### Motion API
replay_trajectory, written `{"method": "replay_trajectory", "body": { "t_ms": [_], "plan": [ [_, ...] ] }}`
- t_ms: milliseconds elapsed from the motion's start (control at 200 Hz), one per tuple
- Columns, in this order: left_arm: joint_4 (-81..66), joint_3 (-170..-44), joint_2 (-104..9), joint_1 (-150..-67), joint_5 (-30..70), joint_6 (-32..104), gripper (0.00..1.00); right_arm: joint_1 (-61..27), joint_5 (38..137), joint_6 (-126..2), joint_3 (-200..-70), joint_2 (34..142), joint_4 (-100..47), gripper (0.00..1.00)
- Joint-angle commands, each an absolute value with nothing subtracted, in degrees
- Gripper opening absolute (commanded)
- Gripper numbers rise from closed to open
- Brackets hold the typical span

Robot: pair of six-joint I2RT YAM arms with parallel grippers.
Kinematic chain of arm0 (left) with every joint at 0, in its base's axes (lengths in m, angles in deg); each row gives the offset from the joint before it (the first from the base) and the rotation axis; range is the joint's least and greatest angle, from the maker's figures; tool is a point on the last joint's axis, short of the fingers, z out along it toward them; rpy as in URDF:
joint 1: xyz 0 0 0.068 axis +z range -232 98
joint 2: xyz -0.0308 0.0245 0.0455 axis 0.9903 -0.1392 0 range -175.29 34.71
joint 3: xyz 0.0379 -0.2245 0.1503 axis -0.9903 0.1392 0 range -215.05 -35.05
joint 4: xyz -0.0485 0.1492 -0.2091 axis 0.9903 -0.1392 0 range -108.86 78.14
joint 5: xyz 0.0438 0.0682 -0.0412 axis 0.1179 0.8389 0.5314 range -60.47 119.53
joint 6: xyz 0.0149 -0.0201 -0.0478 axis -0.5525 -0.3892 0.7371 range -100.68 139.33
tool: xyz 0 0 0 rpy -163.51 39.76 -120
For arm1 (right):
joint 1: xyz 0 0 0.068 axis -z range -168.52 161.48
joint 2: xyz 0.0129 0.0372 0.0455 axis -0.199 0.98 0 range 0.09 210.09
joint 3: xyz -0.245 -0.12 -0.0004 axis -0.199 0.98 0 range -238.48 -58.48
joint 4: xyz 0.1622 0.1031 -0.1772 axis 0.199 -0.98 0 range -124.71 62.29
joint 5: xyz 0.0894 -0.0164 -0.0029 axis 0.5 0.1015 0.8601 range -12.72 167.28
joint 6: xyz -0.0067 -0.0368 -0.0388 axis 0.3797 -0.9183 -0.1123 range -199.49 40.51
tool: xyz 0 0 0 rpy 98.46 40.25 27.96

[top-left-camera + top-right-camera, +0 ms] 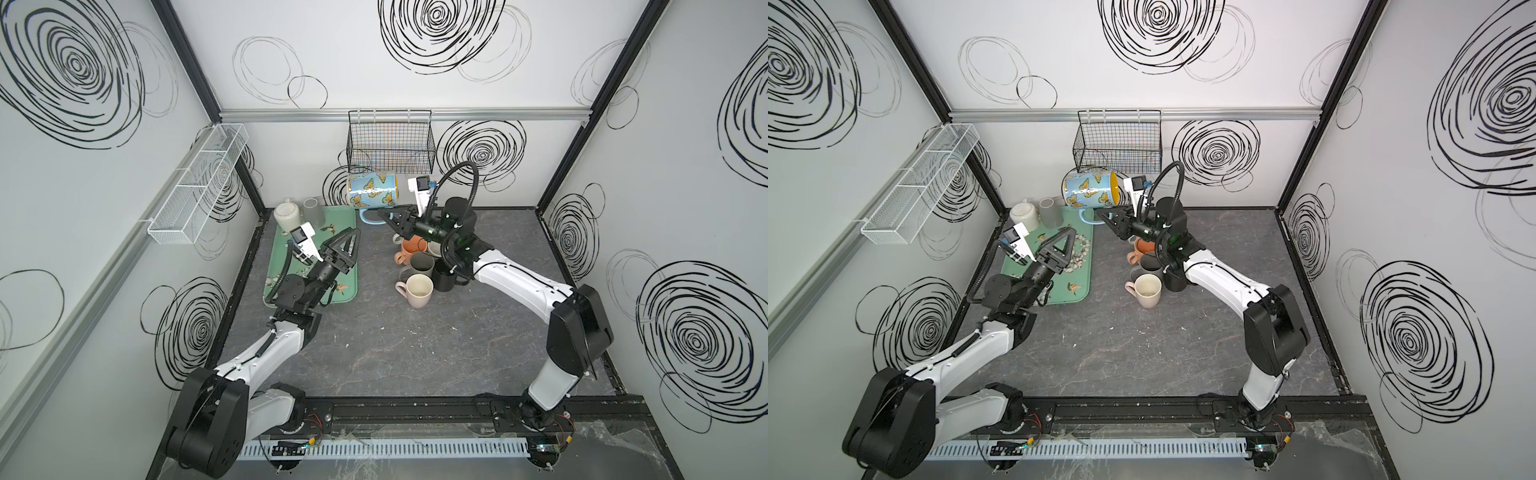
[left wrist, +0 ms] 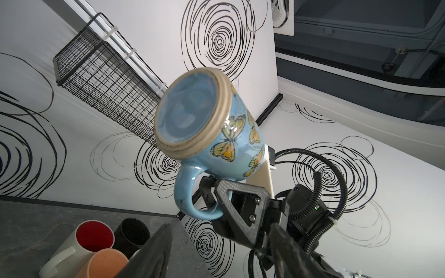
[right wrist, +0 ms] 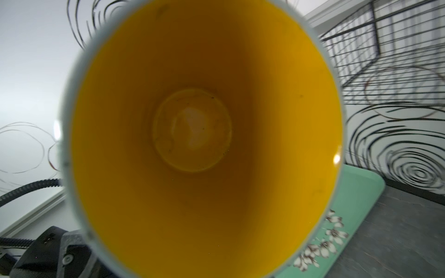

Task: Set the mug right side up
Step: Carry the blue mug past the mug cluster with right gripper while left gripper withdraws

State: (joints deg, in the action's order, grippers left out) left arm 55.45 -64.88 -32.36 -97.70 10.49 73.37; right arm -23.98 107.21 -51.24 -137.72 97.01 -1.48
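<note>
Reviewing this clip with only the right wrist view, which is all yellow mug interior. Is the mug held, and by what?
Observer: The right gripper is shut on the mug's handle, holding it off the table.
Operator: How is it oriented?
Observer: On its side, handle down.
Operator: And the left gripper?
Observer: The left gripper is open over the tray, apart from the mug.
</note>
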Motion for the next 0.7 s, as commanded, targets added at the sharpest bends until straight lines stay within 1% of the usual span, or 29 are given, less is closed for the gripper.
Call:
{"method": "replay_trajectory", "body": {
  "t_ms": [0,105,215,375,585,695],
  "plan": [
    [57.0,-66.4,-32.2,-97.8,7.9,71.8,0.68,-21.9,105.8,-59.7,-136.8,88.6,-7.6,0.00],
    [54.9,-66.3,-31.7,-97.6,7.4,70.4,0.68,-19.9,103.1,-66.9,-134.0,81.6,-20.1,0.00],
    [52.2,-66.6,-31.3,-97.4,6.9,68.8,0.68,-19.5,96.3,-75.1,-131.2,73.3,-34.0,0.00],
    [51.4,-66.4,-31.6,-96.8,6.1,68.4,0.68,-19.1,89.5,-82.0,-127.3,62.7,-48.1,0.00],
    [51.2,-66.4,-32.2,-96.6,5.2,68.8,0.67,-19.2,84.1,-93.1,-124.5,55.8,-63.6,0.00],
    [49.3,-67.0,-31.8,-96.2,4.5,68.3,0.67,-19.1,80.8,-97.8,-121.6,53.8,-67.8,0.00]
  ]
}}
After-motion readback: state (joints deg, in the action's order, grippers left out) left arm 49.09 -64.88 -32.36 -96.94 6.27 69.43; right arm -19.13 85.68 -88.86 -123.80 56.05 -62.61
